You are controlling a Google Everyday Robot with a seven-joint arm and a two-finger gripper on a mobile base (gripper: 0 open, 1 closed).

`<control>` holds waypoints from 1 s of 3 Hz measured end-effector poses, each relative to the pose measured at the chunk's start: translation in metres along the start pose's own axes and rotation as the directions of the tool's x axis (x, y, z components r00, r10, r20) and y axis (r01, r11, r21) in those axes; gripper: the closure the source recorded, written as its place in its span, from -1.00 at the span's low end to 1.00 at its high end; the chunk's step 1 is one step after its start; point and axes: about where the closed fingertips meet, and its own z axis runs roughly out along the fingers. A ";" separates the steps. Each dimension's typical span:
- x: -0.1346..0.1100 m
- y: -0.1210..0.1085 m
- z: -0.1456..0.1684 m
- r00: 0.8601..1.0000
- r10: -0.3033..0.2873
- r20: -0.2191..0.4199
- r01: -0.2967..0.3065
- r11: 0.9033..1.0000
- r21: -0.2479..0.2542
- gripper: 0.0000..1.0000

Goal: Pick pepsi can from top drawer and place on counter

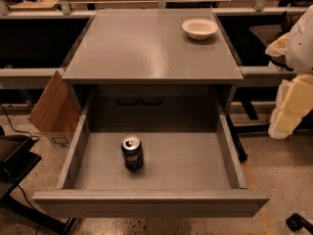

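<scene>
Open top drawer (146,203) holds the upright pepsi can (132,152); hand (292,94) at right edge, state cannot be told.

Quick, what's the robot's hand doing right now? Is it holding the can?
The gripper: at the right edge, beside the top drawer; open or closed cannot be told. Not holding the pepsi can, which stands on the drawer floor.

One can (132,152), one bowl (200,28), one drawer (146,203), one table (142,48), two handles (128,101), one arm (293,97) at the right edge; jaws out of sight.
</scene>
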 end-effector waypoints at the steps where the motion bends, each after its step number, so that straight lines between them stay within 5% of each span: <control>1: 0.000 0.000 0.000 1.000 0.000 0.000 0.000 1.000 0.000 -1.00; 2: -0.014 -0.012 0.029 0.991 -0.011 0.133 0.013 1.000 -0.014 -1.00; 3: -0.040 -0.032 0.071 0.942 -0.041 0.334 0.055 0.998 -0.030 -1.00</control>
